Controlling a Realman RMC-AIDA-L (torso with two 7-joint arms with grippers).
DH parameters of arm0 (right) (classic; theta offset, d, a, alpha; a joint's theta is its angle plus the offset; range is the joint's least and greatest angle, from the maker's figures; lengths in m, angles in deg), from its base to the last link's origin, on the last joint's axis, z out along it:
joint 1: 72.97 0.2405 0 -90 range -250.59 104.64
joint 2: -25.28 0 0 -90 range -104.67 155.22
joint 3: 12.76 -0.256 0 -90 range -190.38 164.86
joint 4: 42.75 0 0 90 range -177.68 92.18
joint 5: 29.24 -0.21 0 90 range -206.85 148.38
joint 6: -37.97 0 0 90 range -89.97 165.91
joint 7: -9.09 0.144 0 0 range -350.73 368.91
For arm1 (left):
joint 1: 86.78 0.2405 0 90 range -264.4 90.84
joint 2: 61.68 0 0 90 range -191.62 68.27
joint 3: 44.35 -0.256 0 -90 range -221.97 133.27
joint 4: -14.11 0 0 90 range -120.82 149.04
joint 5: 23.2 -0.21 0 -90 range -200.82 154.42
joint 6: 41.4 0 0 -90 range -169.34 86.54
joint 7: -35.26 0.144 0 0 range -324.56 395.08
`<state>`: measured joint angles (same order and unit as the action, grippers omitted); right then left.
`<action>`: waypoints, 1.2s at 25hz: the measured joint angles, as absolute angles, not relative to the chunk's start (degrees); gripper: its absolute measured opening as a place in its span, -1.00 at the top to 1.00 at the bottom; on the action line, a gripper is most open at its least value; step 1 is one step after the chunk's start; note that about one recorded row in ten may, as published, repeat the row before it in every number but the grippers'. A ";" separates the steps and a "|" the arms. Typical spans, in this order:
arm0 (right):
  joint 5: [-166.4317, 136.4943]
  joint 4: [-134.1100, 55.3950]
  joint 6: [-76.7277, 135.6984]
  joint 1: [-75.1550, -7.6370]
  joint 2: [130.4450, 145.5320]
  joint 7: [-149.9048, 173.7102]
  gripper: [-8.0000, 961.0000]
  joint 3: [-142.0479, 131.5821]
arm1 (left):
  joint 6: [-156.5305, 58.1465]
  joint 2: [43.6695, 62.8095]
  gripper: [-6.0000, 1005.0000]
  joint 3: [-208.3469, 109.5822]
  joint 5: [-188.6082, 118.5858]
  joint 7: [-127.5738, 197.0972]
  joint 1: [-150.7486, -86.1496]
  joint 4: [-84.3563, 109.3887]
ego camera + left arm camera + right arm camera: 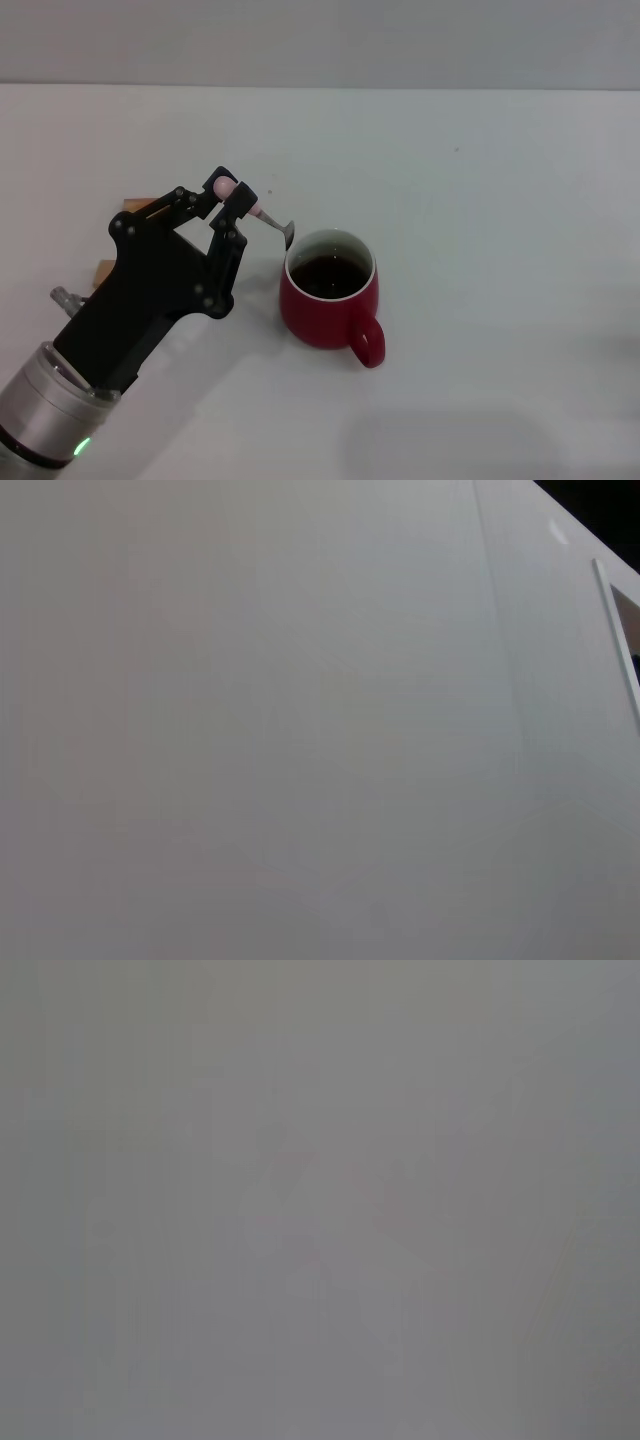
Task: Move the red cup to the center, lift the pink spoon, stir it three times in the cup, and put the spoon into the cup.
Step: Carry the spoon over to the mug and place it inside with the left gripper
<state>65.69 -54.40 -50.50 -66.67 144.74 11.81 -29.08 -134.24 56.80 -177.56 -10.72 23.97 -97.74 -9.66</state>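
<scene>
Red cup [329,300] sits mid-table; left gripper [232,190] pinches the pink spoon [266,219], lifted, bowl just left of the rim. Stirring and dropping remain, I judge.

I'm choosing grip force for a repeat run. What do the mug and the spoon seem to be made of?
Red cup: likely glazed ceramic; glossy highlights, white inside.
Pink spoon, held by the left end effector: pale matte handle, probably plastic; grey neck and bowl look like metal.
</scene>
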 joint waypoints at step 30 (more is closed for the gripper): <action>65.68 -54.71 -50.09 -66.56 144.81 11.81 -0.54 -29.02 | -130.84 57.06 0.70 -179.89 -10.73 23.29 -98.98 -9.41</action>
